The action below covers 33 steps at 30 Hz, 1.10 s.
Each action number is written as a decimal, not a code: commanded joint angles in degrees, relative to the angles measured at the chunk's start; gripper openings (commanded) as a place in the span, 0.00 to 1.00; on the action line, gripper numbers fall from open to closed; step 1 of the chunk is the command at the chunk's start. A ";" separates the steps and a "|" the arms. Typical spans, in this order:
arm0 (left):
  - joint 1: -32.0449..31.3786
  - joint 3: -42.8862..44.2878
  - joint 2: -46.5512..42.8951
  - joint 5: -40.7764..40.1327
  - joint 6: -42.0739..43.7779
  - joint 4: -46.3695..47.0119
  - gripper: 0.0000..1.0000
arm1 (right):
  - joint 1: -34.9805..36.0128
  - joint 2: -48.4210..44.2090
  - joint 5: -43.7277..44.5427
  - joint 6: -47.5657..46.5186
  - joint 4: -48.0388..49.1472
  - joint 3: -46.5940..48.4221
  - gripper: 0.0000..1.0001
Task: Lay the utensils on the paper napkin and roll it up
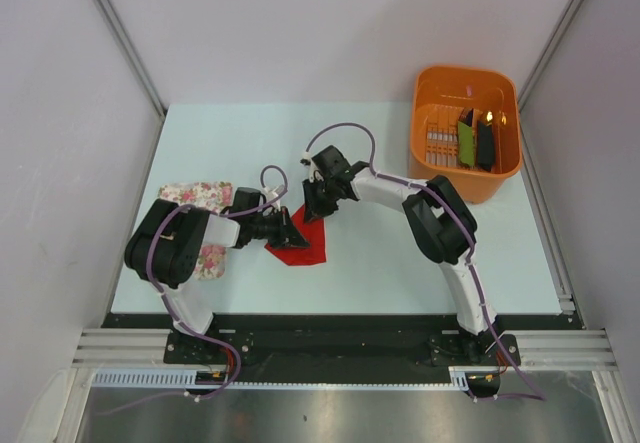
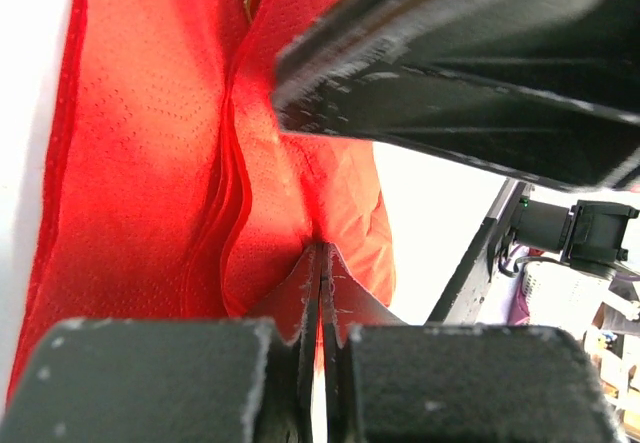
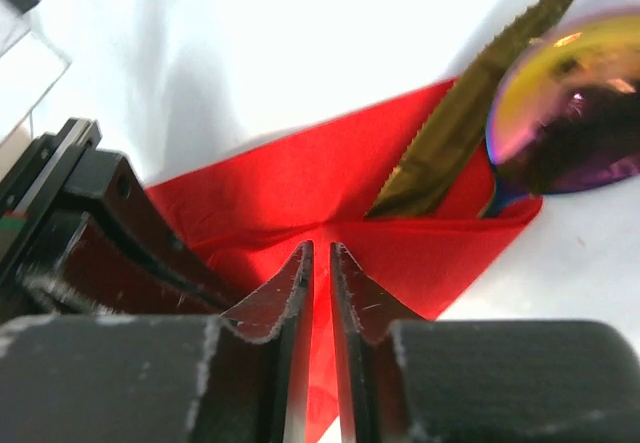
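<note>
Since the napkin (image 1: 300, 251) looks thin and limp, its fold is clamped by the left pincer (image 2: 318, 253); whether the right pincer (image 3: 320, 250) grips cannot be told.

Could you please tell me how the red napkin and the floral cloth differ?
The paper napkin is plain red; the floral cloth is white with a pink flower print. The napkin is folded over utensils at mid-table, pinched by the left gripper; the cloth lies flat at the left, partly under the left arm. Both rest on the table.
</note>
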 commanded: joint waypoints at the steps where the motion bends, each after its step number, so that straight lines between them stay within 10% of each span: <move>1: -0.56 -1.87 -0.15 -6.37 3.93 -5.13 0.03 | 0.97 3.55 4.22 -2.35 -1.10 2.27 0.14; 13: 6.27 -4.68 -18.87 -4.78 3.48 -14.78 0.69 | 1.76 6.11 5.37 -4.56 -1.01 -1.25 0.09; 22: 15.61 -2.40 -17.39 -9.61 10.78 -29.56 0.77 | 1.41 5.76 5.10 -4.38 -0.83 -1.07 0.09; 33: 12.02 -1.88 -6.59 -6.29 7.45 -20.70 0.73 | 1.06 6.37 4.66 -3.42 -0.66 -0.90 0.09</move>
